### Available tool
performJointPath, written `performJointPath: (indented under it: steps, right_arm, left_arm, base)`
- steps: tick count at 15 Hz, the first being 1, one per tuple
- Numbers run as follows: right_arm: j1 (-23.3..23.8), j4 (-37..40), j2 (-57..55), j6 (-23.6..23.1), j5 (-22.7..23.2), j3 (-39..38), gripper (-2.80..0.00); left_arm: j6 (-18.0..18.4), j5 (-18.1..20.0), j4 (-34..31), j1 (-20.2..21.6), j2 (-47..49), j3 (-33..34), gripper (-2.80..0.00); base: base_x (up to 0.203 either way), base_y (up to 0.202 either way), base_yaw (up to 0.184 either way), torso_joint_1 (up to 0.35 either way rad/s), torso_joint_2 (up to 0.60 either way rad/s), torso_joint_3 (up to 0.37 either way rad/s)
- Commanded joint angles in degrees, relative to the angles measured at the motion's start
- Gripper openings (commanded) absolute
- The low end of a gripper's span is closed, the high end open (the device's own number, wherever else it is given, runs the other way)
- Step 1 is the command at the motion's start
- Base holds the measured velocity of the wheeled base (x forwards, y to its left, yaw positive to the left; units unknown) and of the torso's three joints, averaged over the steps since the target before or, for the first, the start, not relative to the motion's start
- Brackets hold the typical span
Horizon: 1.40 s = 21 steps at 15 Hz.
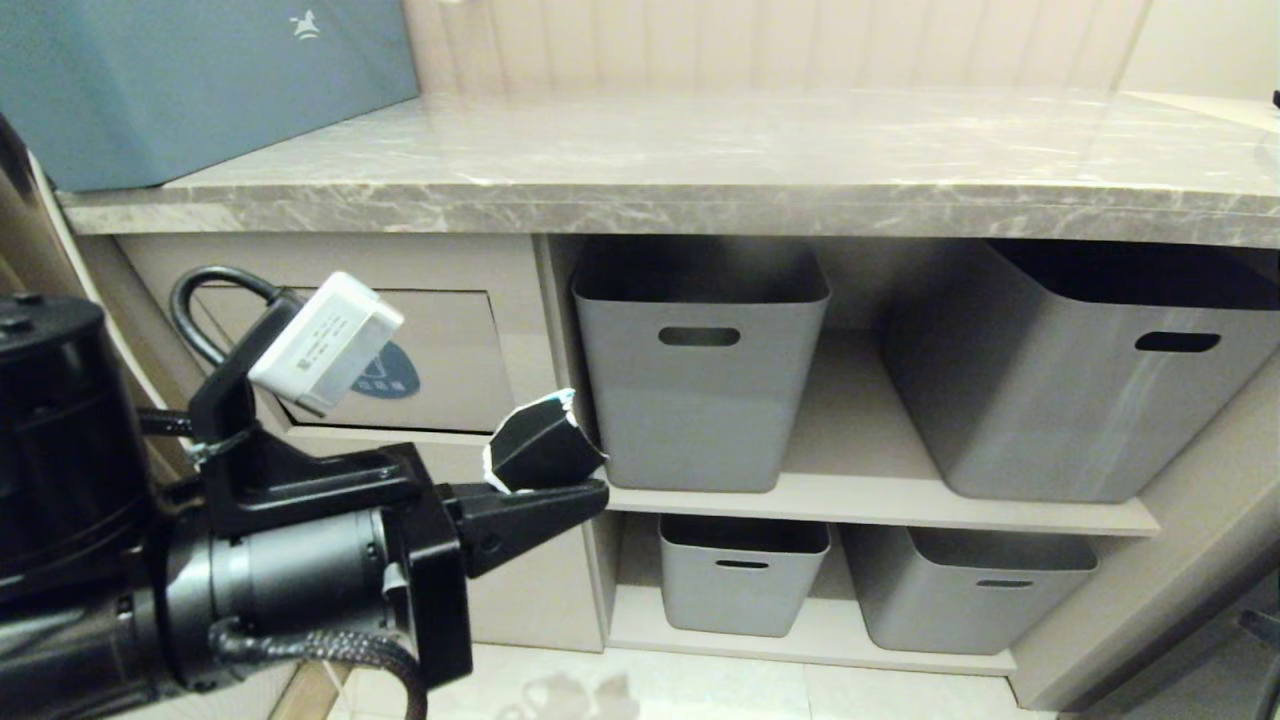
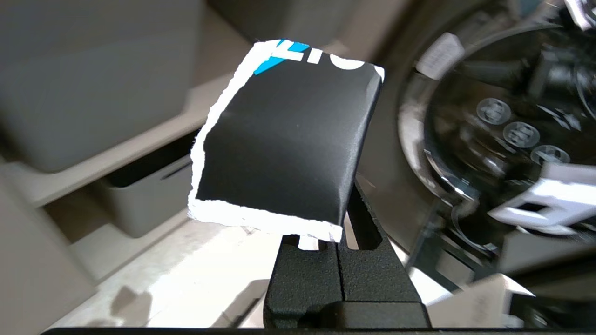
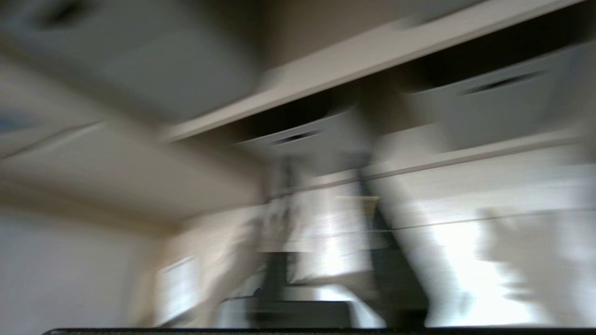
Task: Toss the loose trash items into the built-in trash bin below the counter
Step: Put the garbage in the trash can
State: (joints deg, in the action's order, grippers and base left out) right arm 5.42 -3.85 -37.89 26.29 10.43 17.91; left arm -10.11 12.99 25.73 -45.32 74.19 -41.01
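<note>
The left pincer (image 1: 590, 492) grips a torn black scrap (image 1: 540, 445) before the bin flap (image 1: 440, 360), beside grey tubs (image 1: 700, 370) under the bench (image 1: 700, 160). The right pincer (image 3: 321, 232) is closed.

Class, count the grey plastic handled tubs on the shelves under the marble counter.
4: two large tubs on the upper shelf, two smaller ones on the lower shelf. None appears hidden.

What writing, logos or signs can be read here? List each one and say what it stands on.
None reads as a whole word.
White rocking-horse logo, no words: teal box on the counter.
Blue oval sticker, bin icon and caption half hidden, too small to read: trash bin flap.
Cut-off white letters, unreadable: torn black piece in the left gripper.
Small print, too small: white wrist camera.
</note>
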Motion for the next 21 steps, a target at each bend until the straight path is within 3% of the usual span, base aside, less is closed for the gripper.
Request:
performJointPath:
  steps: [1, 4, 8, 10, 13, 15, 17, 21]
  right_arm:
    - [0.0, 0.2, 2.9, -2.7, -11.5, -2.7, -2.8]
    - [-0.3, 0.3, 10.3, -6.9, -11.1, -7.9, -2.8]
    - [0.3, -2.4, 18.4, -22.5, -10.7, -17.9, -2.8]
    - [0.6, 0.2, 22.0, -25.4, -10.7, -18.0, -2.8]
    - [0.6, 5.6, 21.6, -28.5, -10.7, -17.4, -2.8]
    - [0.2, 5.5, 21.7, -28.8, -10.6, -17.4, -2.8]
    - [-1.3, 5.3, 21.9, -29.5, -10.4, -17.5, -2.8]
    - [-1.3, -6.6, 21.9, -28.9, -10.6, -18.0, -2.8]
  left_arm:
    - [-0.1, -0.2, 0.2, 1.4, 0.3, 0.0, -2.8]
    - [0.2, -3.9, 0.1, 2.1, 0.2, 0.3, -2.8]
    - [0.3, -7.3, -0.4, 2.2, -3.2, 0.1, -2.8]
    - [0.1, -11.4, -0.4, 2.3, -4.9, 0.9, -2.8]
    - [0.0, -14.5, -0.4, 3.6, -8.0, 6.2, -2.8]
    - [0.0, -16.3, -0.3, 6.9, -10.6, 11.8, -2.8]
    - [-0.1, -16.8, -0.4, 13.2, -14.2, 16.3, -2.8]
    - [-0.7, -14.1, -0.4, 27.1, -17.8, 20.8, -2.8]
  base:
    - [0.0, 0.0, 0.0, 0.0, 0.0, 0.0]
    - [0.0, 0.0, 0.0, 0.0, 0.0, 0.0]
    - [0.0, 0.0, 0.0, 0.0, 0.0, 0.0]
    - [0.0, 0.0, 0.0, 0.0, 0.0, 0.0]
    - [0.0, 0.0, 0.0, 0.0, 0.0, 0.0]
    - [0.0, 0.0, 0.0, 0.0, 0.0, 0.0]
    - [0.0, 0.0, 0.0, 0.0, 0.0, 0.0]
    - [0.0, 0.0, 0.0, 0.0, 0.0, 0.0]
